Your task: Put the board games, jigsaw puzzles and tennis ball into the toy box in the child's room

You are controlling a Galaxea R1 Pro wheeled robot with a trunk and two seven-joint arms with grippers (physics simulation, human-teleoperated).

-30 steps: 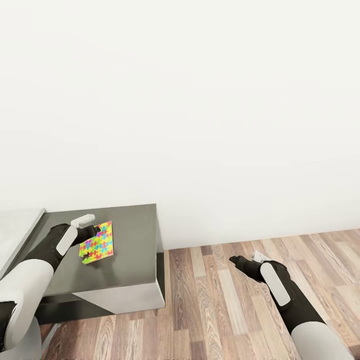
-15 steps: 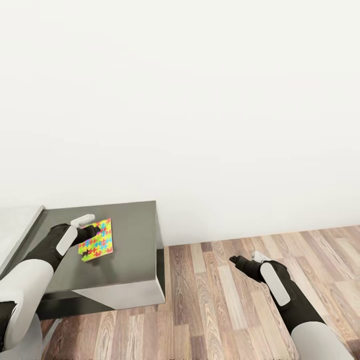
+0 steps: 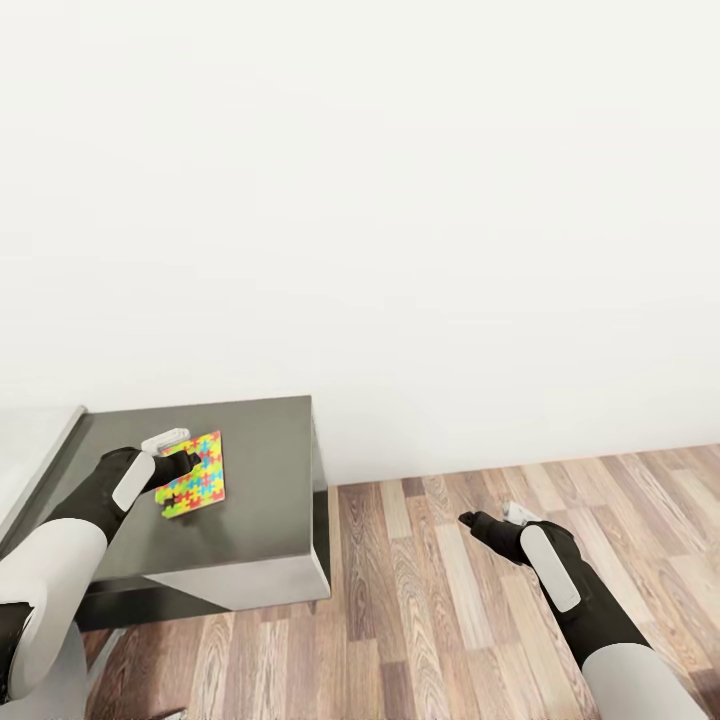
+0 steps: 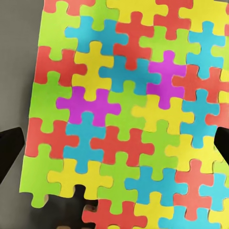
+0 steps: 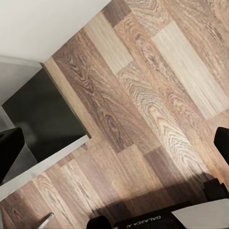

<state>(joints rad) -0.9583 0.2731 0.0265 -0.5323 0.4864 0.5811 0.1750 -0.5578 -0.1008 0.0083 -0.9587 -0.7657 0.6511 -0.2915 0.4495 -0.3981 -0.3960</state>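
Multicoloured card: the flat jigsaw puzzle (image 3: 192, 476), a thin sheet of red, yellow, green, blue and purple interlocked pieces, rests on the dark grey bench (image 3: 262, 500), over its middle and nearer the left end than the right edge.
Left hand: we see the left hand (image 3: 186, 464) open above the puzzle; in the left wrist view the sheet (image 4: 124, 109) spreads beyond the two dark fingertips (image 4: 10, 148), so we judge it not held.
Right hand: the right hand (image 3: 468, 520) hangs over the brown wood-plank floor (image 3: 440, 600), well apart from the bench, holding nothing; its fingertips sit at opposite edges of the right wrist view, so we read it as spread wide.
Handling: we judge the puzzle light, thin and rather stiff, yet likely to flex or shed pieces if squeezed at one corner; an edge grip, kept level, seems safest.
Toy box: we cannot place it from here.
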